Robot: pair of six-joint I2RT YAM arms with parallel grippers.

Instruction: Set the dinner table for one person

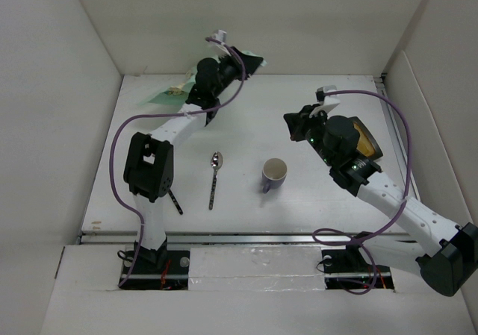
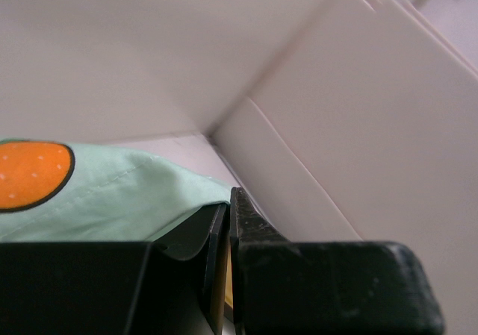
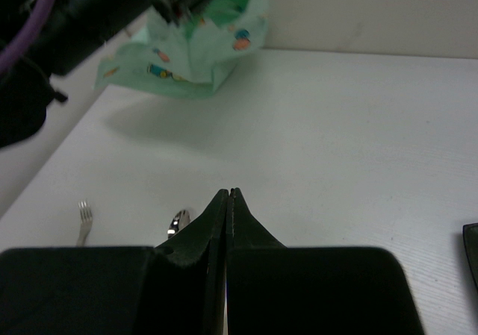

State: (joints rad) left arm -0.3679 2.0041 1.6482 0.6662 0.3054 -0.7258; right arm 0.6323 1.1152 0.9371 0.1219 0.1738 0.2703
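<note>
The dinner table (image 1: 246,130) is a wide white top with a metal rail along its near edge. Above the middle of its far edge my left gripper (image 1: 252,60) is shut on the edge of a mint-green printed placemat (image 1: 166,93), which hangs lifted and crumpled below it. The left wrist view shows the cloth (image 2: 112,193) running up to the closed fingertips of that gripper (image 2: 230,197). My right gripper (image 3: 228,193) is shut on nothing and hovers over the table (image 3: 336,126) at mid right. A spoon (image 1: 215,174) and a white mug (image 1: 274,174) lie near the centre.
A fork (image 1: 175,201) lies by the left arm's elbow and shows again in the right wrist view (image 3: 84,219) beside the spoon (image 3: 179,219). An orange-and-black object (image 1: 367,139) sits partly hidden under the right arm. White walls enclose the table on three sides.
</note>
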